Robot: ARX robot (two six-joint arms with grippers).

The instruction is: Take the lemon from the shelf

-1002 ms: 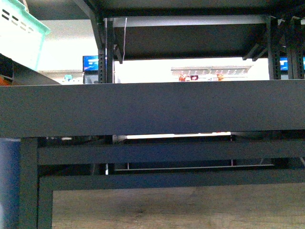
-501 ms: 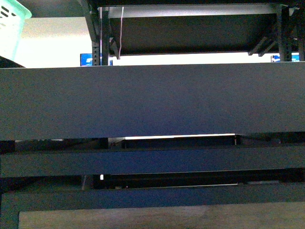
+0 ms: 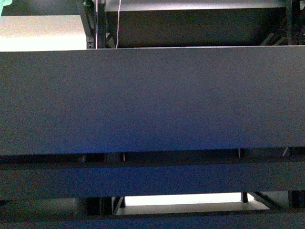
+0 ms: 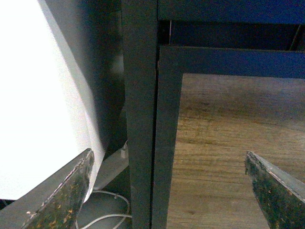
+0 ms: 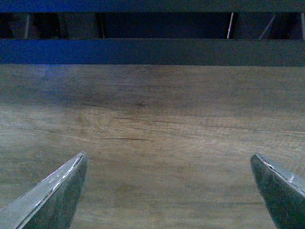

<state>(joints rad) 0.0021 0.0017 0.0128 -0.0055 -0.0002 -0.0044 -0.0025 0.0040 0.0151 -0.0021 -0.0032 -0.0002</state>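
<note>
Well, no lemon showed anywhere, so which arm sat nearer couldn't be called. Left gripper (image 4: 174,188) and right gripper (image 5: 171,191) both hung wide apart and empty, low beside the shelf (image 3: 152,100), whose tall front lip hid its tier.

The shelf (image 3: 152,100) stands close before me, spanning left to right; 2 rails (image 3: 152,181) lie below its lip, a post (image 3: 101,24) behind at far left.

The tall front lip of the shelf (image 3: 152,100) hides its tiers' contents; both ends cut off
</note>
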